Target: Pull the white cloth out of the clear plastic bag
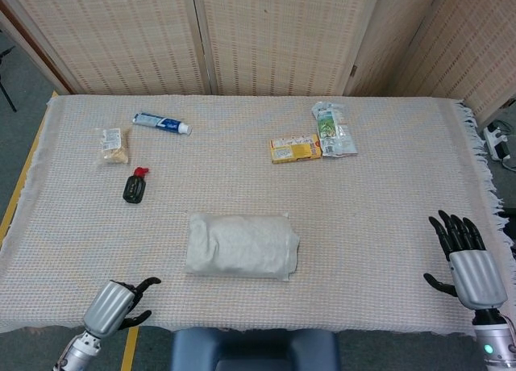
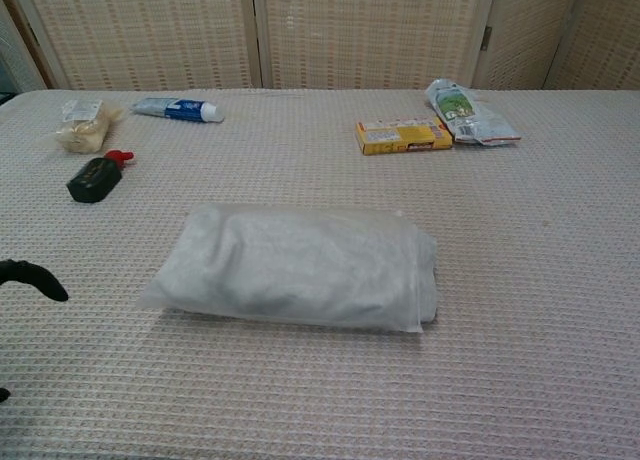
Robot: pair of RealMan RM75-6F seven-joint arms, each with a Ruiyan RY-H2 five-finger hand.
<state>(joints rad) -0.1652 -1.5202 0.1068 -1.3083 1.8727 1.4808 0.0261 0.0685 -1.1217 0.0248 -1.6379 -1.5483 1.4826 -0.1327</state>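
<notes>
The woven table cover (image 1: 379, 193) carries everything, and near its front middle lies the clear plastic bag (image 1: 242, 246) flat on its side with the white cloth (image 2: 290, 265) folded inside it, its right end sticking out. My right hand (image 1: 465, 256) hovers at the right front corner with fingers spread and holding nothing, well apart from the bag; my left hand (image 1: 117, 302) sits at the front edge, left of the bag, fingers loosely apart and empty. Far back lie a yellow box (image 1: 295, 149), a toothpaste tube (image 1: 161, 123) and a small black bottle (image 1: 135, 186).
</notes>
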